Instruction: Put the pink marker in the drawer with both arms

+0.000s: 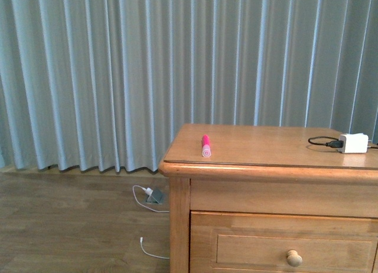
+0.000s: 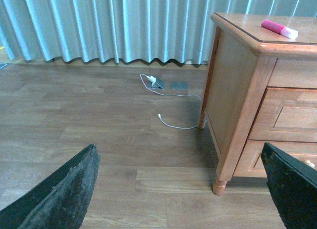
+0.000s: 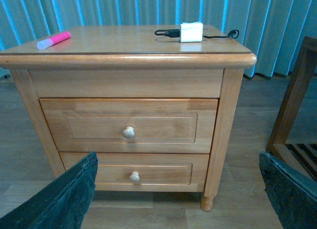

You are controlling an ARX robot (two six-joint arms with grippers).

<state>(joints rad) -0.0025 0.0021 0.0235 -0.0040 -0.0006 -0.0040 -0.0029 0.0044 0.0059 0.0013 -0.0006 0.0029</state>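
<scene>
Currently the pink marker lies on top of the dresser, near its left front corner, long axis near-to-far, paler end nearest; the drawer is closed. Left gripper sits low, left of the dresser; the marker lies up and right of it. Right gripper squarely faces the knob. All 2 claws gape wide, empty. Left arm judged nearer.

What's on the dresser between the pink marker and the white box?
Mostly bare wooden top; only a black cable loops out of the white box toward the pink marker, seen in the front view.
</scene>
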